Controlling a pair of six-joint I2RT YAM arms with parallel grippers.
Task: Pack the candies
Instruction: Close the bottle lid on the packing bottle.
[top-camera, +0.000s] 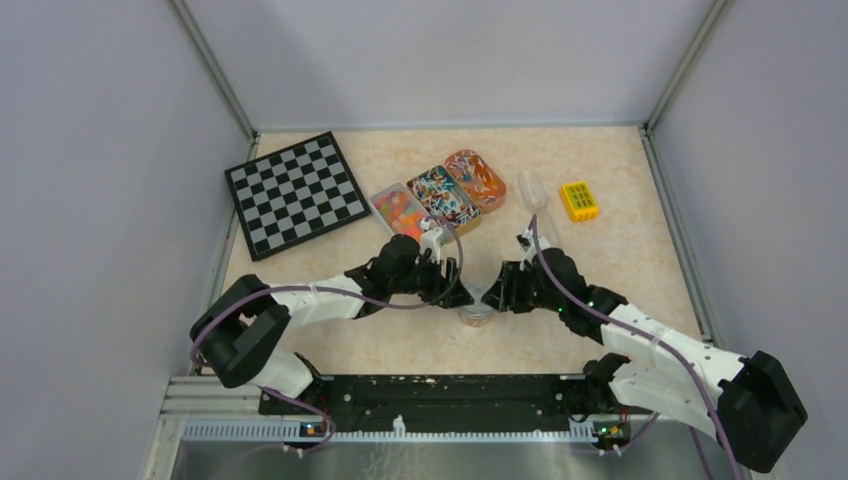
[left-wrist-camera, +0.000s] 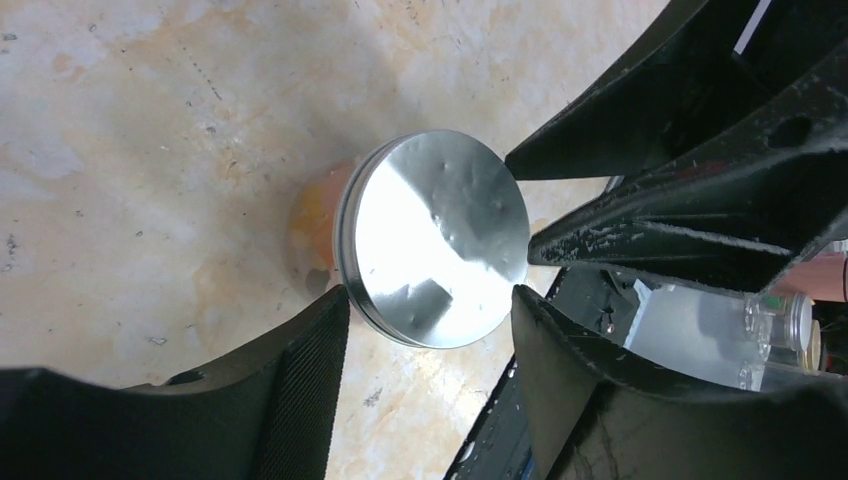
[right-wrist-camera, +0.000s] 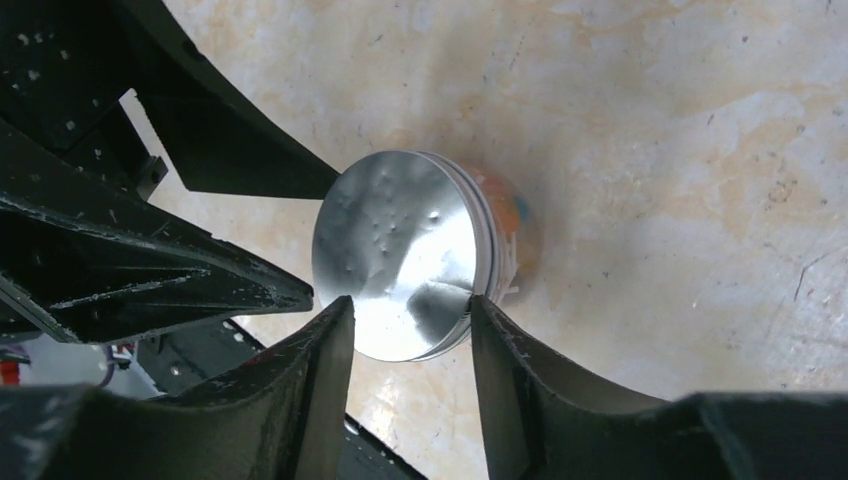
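A small clear jar (top-camera: 476, 313) with a shiny metal lid (left-wrist-camera: 435, 240) stands on the table between both arms. Orange candies (right-wrist-camera: 512, 215) show through its wall below the lid (right-wrist-camera: 405, 250). My left gripper (left-wrist-camera: 428, 295) is open, its fingertips (left-wrist-camera: 335, 305) level with the lid's near rim on either side. My right gripper (right-wrist-camera: 410, 300) is open too, one fingertip (right-wrist-camera: 478, 305) against the rim and the other over the lid's face. More candies (top-camera: 400, 210) fill three open tins at the back.
A chessboard (top-camera: 296, 193) lies at the back left. The three tins (top-camera: 476, 178) sit in a row behind the arms. A clear scoop (top-camera: 531, 188) and a yellow block with green squares (top-camera: 579, 200) lie at the back right. The two grippers almost meet over the jar.
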